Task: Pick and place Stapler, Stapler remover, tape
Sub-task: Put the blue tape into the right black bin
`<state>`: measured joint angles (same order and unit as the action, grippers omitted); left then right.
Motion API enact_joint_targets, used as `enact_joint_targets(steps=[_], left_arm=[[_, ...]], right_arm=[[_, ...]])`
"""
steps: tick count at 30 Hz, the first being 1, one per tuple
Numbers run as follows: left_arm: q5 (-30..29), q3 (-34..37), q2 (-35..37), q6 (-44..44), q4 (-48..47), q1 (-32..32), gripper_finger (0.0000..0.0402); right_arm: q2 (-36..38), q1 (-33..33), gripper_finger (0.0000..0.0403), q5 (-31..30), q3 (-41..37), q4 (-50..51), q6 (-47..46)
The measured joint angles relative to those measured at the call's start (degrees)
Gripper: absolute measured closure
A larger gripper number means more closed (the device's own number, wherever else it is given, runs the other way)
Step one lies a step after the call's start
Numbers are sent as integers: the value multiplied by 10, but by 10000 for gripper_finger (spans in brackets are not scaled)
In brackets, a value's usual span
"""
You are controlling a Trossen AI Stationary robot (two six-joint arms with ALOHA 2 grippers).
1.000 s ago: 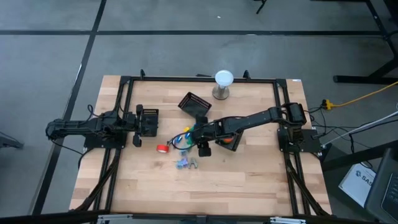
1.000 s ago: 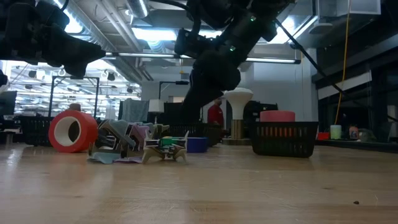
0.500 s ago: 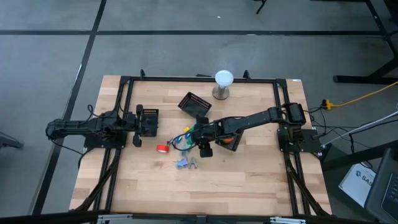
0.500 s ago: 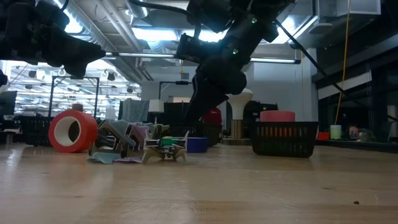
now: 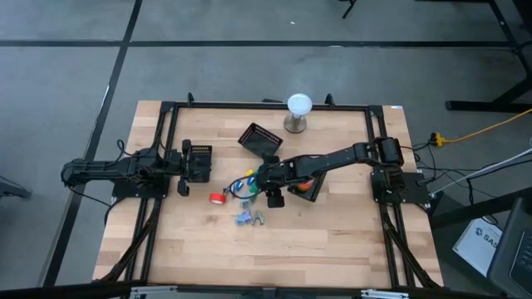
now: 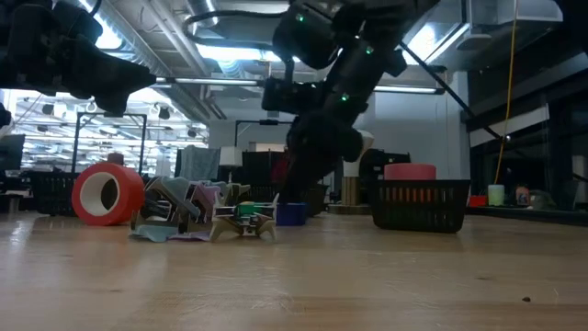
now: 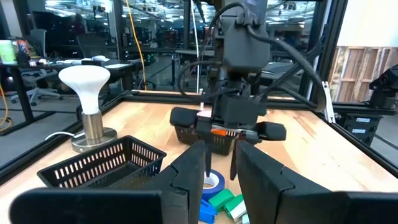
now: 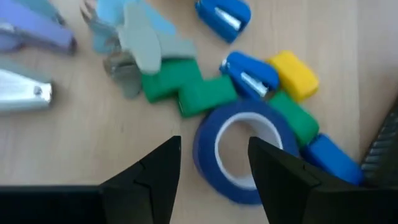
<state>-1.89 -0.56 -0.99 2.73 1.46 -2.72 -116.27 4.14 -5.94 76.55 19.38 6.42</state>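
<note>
A blue tape roll [image 8: 239,152] lies flat on the wooden table among small green [image 8: 180,92], blue [image 8: 252,73] and yellow [image 8: 292,76] blocky items. A light blue stapler remover [image 8: 138,38] and a purple stapler [image 8: 34,36] lie beside them. My right gripper [image 8: 216,149] hangs open just over the roll, one finger outside its wall, the other over its hole; in the high view the gripper [image 5: 254,183] is mid-table. A red tape roll [image 6: 107,194] stands on edge farther left. My left gripper [image 7: 221,169] waits at the left edge, fingers slightly apart, holding nothing.
A black mesh basket [image 5: 259,137] stands upright, turned at an angle, at the back, next to a white lamp [image 5: 298,110]. A second black basket [image 6: 421,204] holding a tape roll stands under my right arm. More stapler removers [image 6: 243,221] lie toward the near edge.
My right gripper has sunk toward the pile of small items and tipped a little more downward. The things on the table have stayed where they were.
</note>
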Motion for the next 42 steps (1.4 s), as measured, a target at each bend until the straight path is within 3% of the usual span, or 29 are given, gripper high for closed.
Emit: enact_joint_targets(steps=[11, 22, 30, 34, 42], left_arm=[[0, 0, 0, 0, -1, 0, 313], [0, 0, 0, 0, 0, 0, 313], [0, 0, 0, 0, 0, 0, 313], [0, 0, 0, 0, 0, 0, 313], [0, 0, 0, 0, 0, 0, 313]], right_arm=[[-28, -2, 234, -1, 1, -1, -23], [-31, 3, 356, 6, 1, -2, -40], [-29, 6, 356, 49, 11, 10, -149], [-8, 7, 356, 76, 39, 38, -157], [46, 17, 356, 77, 105, 160, -140]])
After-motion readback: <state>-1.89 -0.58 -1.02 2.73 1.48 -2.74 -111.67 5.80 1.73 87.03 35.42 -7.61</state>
